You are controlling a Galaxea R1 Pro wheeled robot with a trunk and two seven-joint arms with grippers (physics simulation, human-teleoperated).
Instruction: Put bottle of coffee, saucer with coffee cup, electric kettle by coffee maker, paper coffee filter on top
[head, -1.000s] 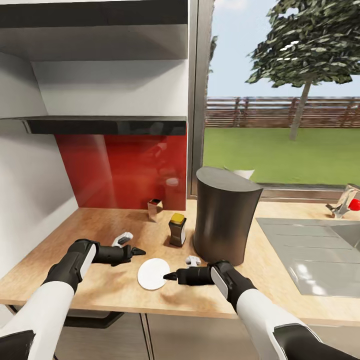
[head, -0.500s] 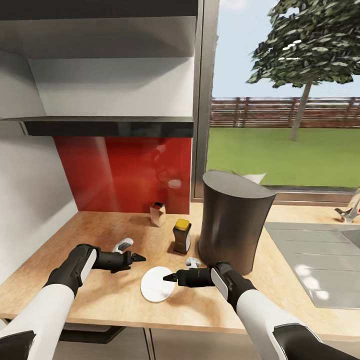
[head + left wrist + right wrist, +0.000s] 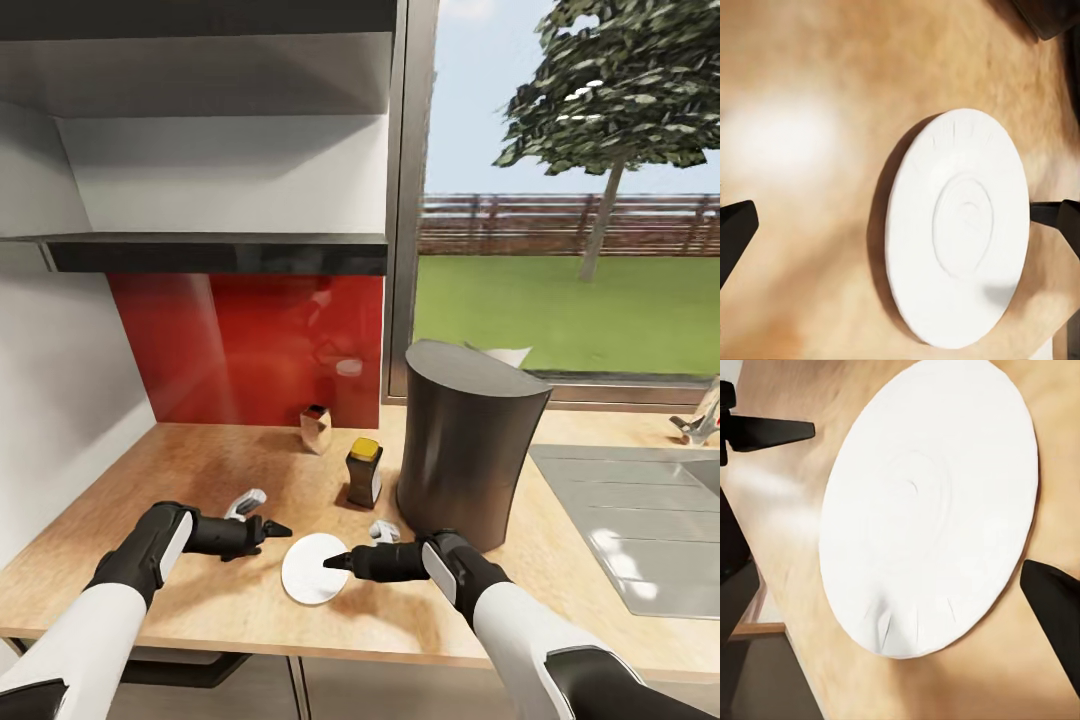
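- Here, the white saucer (image 3: 314, 567) lies flat on the wooden desk (image 3: 200, 470), near its front edge, in front of and to the left of the tall dark coffee maker (image 3: 466, 440).
- The left hand (image 3: 270, 527) hovers just left of the saucer with its tips pointing at it; in the left wrist view the saucer (image 3: 958, 225) sits between the spread fingers (image 3: 735, 229), so the hand is wide apart and grips nothing.
- The right hand (image 3: 336, 563) reaches over the saucer's right rim; in the right wrist view the saucer (image 3: 930, 502) lies between its dark fingers (image 3: 1054, 600), parted and holding nothing.
- The bottle of coffee (image 3: 364, 472) with a yellow cap stands upright on the desk, just left of the coffee maker.
- A small metallic box-like item (image 3: 316, 428) stands further back, by the red backsplash (image 3: 250, 345).
- A white sheet, possibly the paper coffee filter (image 3: 500, 355), peeks out behind the coffee maker's top.
- A sink (image 3: 640, 520) sits to the right.
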